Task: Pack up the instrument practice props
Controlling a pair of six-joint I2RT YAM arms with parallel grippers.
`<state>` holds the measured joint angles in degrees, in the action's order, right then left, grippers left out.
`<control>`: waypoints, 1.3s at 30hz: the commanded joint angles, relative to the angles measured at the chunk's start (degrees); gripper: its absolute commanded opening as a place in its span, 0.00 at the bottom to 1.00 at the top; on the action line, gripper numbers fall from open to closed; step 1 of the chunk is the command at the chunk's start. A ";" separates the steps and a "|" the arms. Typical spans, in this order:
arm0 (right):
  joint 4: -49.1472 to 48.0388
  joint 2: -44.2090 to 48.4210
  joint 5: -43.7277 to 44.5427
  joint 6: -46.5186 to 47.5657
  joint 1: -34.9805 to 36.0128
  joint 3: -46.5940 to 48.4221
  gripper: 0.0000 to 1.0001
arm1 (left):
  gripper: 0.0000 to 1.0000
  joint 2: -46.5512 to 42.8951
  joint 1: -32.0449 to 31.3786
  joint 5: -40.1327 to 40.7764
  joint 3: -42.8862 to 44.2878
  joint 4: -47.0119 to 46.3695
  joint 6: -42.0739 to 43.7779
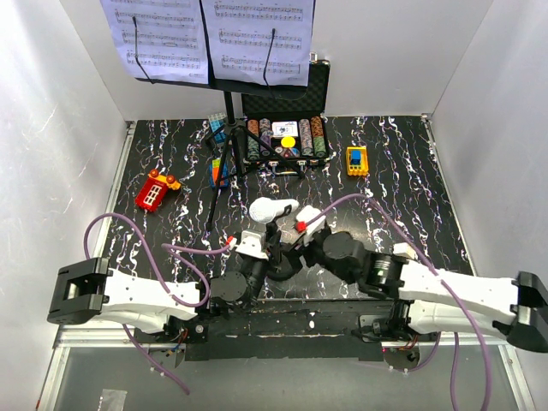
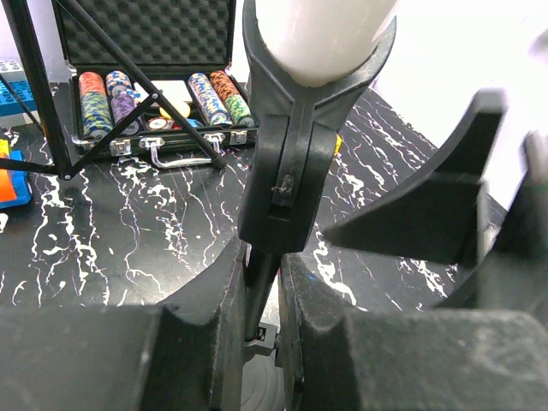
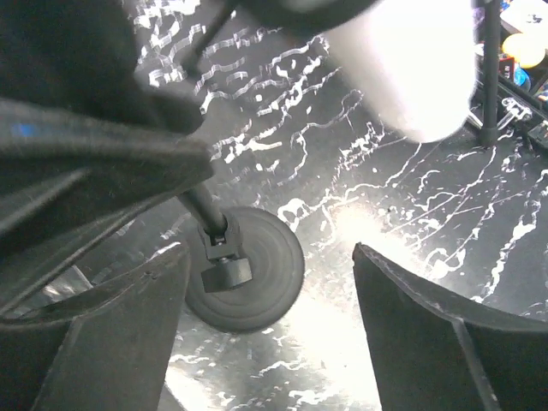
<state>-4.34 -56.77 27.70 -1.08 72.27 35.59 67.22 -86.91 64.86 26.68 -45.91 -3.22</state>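
The white microphone (image 1: 272,208) sits in a black clip atop its thin black stand, near the middle front of the table. My left gripper (image 1: 271,247) is shut on the stand's pole (image 2: 257,295), just under the clip (image 2: 287,184), with the microphone (image 2: 321,34) above. My right gripper (image 1: 301,233) stands open beside it, touching nothing. In the right wrist view the round base (image 3: 257,274) lies below and between that gripper's (image 3: 270,334) spread fingers (image 3: 445,342). The tall black music stand (image 1: 224,167) rises at the back, with white sheet-music pages (image 1: 158,38) on its desk.
An open black case of poker chips (image 1: 287,137) stands behind the tripod legs. A red toy (image 1: 154,190) lies at the left, a yellow toy (image 1: 357,160) at the right, and small colourful blocks (image 1: 217,128) near the stand's foot. White walls enclose the table.
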 commanded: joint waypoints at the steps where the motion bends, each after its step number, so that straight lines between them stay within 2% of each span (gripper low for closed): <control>1: 4.25 7.72 -9.56 -14.79 -6.59 3.87 0.85 | 0.00 4.76 -1.68 -0.79 -4.62 15.50 -4.25; 4: 7.94 10.97 -20.46 -25.34 -14.50 2.65 0.87 | 0.00 4.94 -1.68 -0.88 -4.53 14.98 -3.90; 8: 4.97 11.16 -37.60 -38.61 -24.00 -2.01 0.84 | 0.00 5.20 -1.68 -0.61 -4.26 14.27 -3.02; 13: -6.71 6.86 -47.55 -48.83 -26.48 -7.28 0.82 | 0.00 4.85 -1.68 -0.44 -3.74 13.83 -2.58; 23: -14.02 -1.05 -50.64 -49.81 -26.57 -7.64 0.65 | 0.00 3.97 -1.68 -2.02 -2.68 15.68 -3.46; 32: -16.14 -5.01 -51.35 -48.75 -27.18 -7.91 0.40 | 0.00 3.88 -1.77 -2.72 -2.42 16.55 -3.54; 37: -16.31 -5.19 -51.08 -44.37 -27.27 -8.26 0.31 | 0.00 2.92 -1.77 -4.56 -3.12 16.64 -3.90; 39: -16.75 -5.28 -50.91 -41.73 -27.27 -8.17 0.18 | 0.00 2.65 -1.77 -5.18 -3.21 17.08 -4.33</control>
<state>-17.45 -62.00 -23.07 -48.07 45.34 27.29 67.11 -86.91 64.01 28.08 -43.09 -3.03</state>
